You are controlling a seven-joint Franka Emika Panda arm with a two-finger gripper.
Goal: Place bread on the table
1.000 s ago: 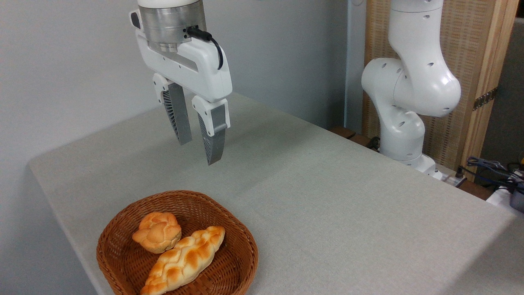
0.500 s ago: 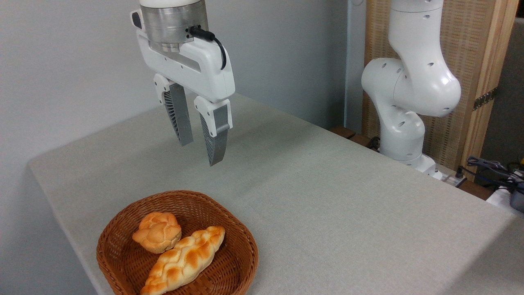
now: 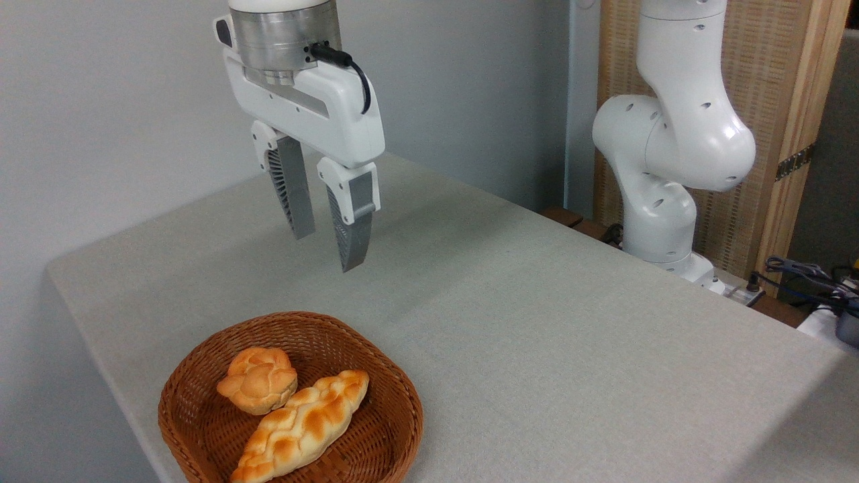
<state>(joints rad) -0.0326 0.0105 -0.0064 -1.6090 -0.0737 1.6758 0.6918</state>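
- The end effector [image 3: 327, 249] hangs in the air, fingers pointing down, spread with a clear gap between them and pinching nothing.
- Its two grey ribbed fingers [image 3: 296, 194] taper to tips that stand well above the surface [image 3: 537, 322].
- The bread [image 3: 258, 380], a small round golden bun with a knotted top, lies below the end effector and a little to the left of it in the picture, well apart from the fingertips.
- The bun sits inside a brown wicker basket [image 3: 396, 409], toward the basket's back-left part.
- A long braided loaf [image 3: 302, 426] lies in the same basket, just beside the bun on its near right side and touching it.
- The basket rests on the grey-beige cloth of the surface, near the front edge, lower than and nearer to the camera than the end effector.
- The white arm base [image 3: 661, 201] stands at the far right edge, well to the right of the end effector.
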